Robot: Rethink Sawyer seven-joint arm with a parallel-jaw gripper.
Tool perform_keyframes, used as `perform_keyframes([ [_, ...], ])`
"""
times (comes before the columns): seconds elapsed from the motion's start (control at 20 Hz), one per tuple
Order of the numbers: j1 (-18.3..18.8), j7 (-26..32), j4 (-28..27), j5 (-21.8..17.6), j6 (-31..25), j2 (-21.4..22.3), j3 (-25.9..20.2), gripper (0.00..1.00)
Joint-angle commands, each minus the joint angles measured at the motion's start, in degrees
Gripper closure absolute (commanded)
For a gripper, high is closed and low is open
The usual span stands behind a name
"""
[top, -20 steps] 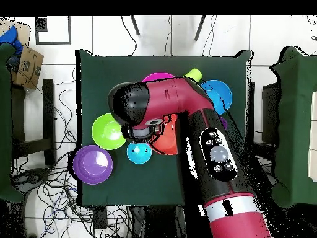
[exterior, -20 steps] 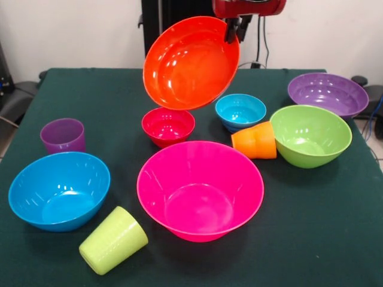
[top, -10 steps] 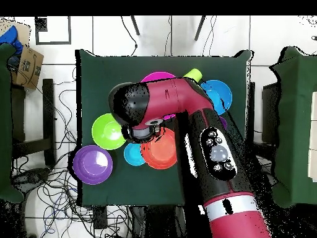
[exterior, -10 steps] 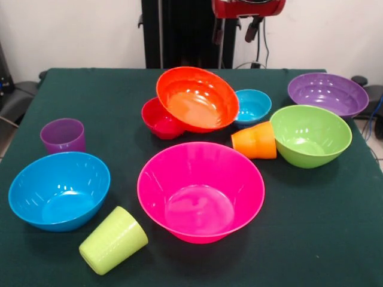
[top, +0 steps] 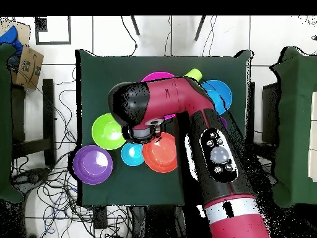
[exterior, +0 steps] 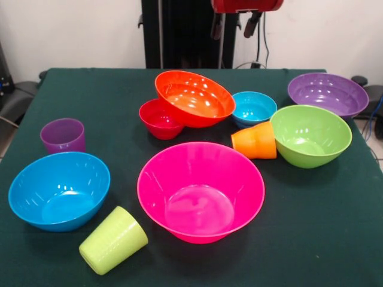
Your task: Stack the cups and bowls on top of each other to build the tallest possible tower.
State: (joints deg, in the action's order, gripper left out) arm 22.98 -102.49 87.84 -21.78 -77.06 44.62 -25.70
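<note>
Orange bowl (exterior: 194,98) dropped, leaning on red bowl (exterior: 159,119); fingers (exterior: 248,24) released, empty above.

A thick, glossy crimson arm (top: 204,124) fills the overhead view, its rounded casing ending in a black dome-shaped joint cap (top: 125,100). Along the arm's upper face runs a black panel carrying a cluster of round grey buttons and a larger silver knob (top: 218,155). Nearer the base, a pale silver-grey band (top: 234,207) rings the red shell. In the front view, only the red underside of the wrist (exterior: 247,5) shows, with two dark finger stubs (exterior: 251,23) hanging below it, beside a black pedestal column (exterior: 179,33) behind.
</note>
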Motion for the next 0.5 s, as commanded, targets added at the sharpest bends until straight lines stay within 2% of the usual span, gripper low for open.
perform_keyframes([
  [0.05,-1.0,0.4,-1.3,-1.9,-3.4,1.4,1.1,0.0],
  [0.35,-1.1,0.2,-0.1,-1.8,-3.0,2.3,1.3,0.0],
  [0.5,-0.3,0.2,2.6,-1.5,0.2,3.0,1.4,0.0],
])
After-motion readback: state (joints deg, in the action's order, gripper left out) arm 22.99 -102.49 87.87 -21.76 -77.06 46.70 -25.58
